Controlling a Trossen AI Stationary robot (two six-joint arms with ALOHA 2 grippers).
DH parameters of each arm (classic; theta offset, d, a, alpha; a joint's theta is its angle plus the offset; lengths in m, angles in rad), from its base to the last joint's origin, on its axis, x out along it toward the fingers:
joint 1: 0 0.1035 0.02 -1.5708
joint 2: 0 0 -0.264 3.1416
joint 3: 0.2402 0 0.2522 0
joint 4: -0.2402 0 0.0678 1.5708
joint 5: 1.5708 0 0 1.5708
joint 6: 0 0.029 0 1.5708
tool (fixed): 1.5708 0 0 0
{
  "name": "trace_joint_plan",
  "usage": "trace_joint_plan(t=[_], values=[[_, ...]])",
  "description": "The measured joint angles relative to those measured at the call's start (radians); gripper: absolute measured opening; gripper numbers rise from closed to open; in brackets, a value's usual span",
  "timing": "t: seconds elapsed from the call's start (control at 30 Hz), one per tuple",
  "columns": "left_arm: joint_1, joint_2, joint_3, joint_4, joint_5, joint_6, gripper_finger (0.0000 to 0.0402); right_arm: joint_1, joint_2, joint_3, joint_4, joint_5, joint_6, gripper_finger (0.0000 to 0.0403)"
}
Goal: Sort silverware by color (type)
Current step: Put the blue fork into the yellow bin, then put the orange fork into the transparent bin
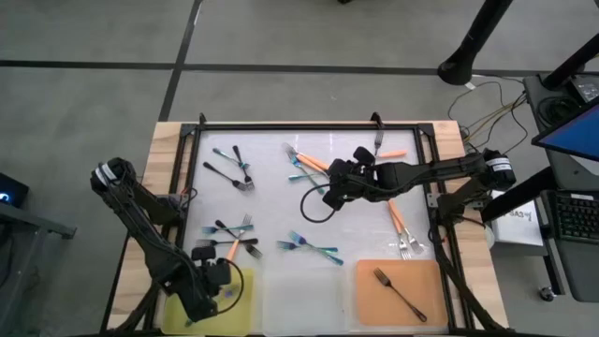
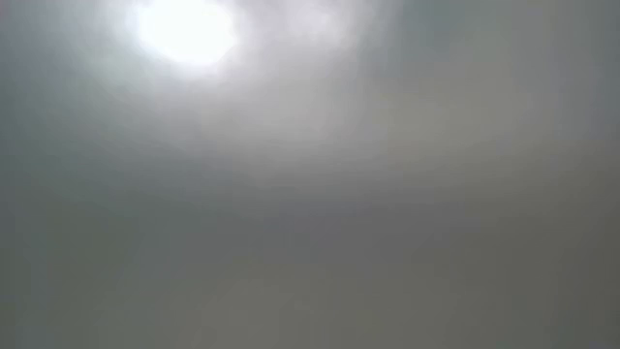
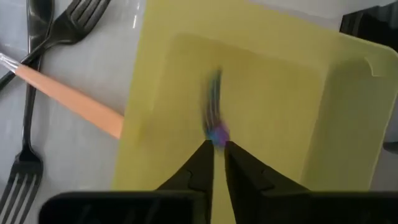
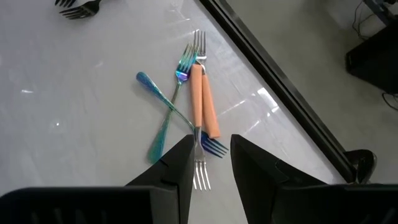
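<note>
Forks: three kinds are seen scattered on the white desk — shiny blue-teal ones, orange-handled ones with silver tines, and dark grey-black ones.
Yellow tray: set at the desk's near left corner; used below as the landmark.
Blue fork in tray: a blue-teal fork with a purple sheen, blurred, dropping towards the yellow tray's floor.
Left claw: positioned over the yellow tray; its fingers are drawn nearly together but opening, letting the blue fork drop.
Orange fork beside tray: lying just outside the yellow tray's edge, with dark forks crossing next to it.
Orange tray: at the far end of the same desk edge as the yellow tray; one dark fork lies in it.
Crossed forks: two blue-teal forks crossed with two orange-handled forks, well away from the yellow tray, towards the desk's far rail.
Right claw: held just above the crossed forks; its fingers are spread apart and nothing is gripped.
Low view: only grey haze is shown.
</note>
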Motion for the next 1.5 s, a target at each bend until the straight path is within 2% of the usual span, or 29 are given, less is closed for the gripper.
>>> trace_joint_plan(t=[0.17,0.27,0.37,0.47,0.7,0.8,0.9,1.07,1.33,1.5], values=[[0.003,-0.002,0.024,-0.011,0.001,0.012,0.0060,-0.017,0.000,0.000,-0.006,-0.014,0.000,0.0096],[0.009,-0.002,0.055,-0.012,-0.040,0.050,0.0076,-0.044,-0.004,0.000,-0.032,-0.089,0.000,0.0096],[0.019,-0.002,0.083,-0.019,-0.200,0.093,0.0086,-0.094,-0.004,0.000,-0.095,-0.158,0.000,0.0096],[0.044,-0.002,0.104,-0.062,-0.373,0.099,0.0091,-0.156,-0.002,0.000,-0.171,-0.167,0.000,0.0096],[0.143,-0.003,0.119,-0.224,-0.787,-0.081,0.0094,-0.331,0.002,0.000,-0.269,-0.305,-0.026,0.0096],[0.201,-0.003,0.099,-0.237,-0.883,-0.099,0.0094,-0.403,0.002,-0.006,-0.289,-0.324,-0.095,0.0096],[0.271,-0.003,0.075,-0.231,-0.915,-0.134,0.0094,-0.473,0.002,-0.015,-0.335,-0.330,-0.191,0.0096],[0.379,-0.003,0.031,-0.190,-0.925,-0.168,0.0094,-0.586,0.003,-0.028,-0.404,-0.401,-0.353,0.0096],[0.480,-0.003,0.015,-0.102,-0.939,-0.013,0.0094,-0.731,0.003,-0.044,-0.418,-0.429,-0.571,0.0096],[0.584,-0.003,0.015,-0.100,-0.857,0.080,0.0094,-0.818,0.042,-0.060,-0.421,-0.428,-0.659,0.0103]])
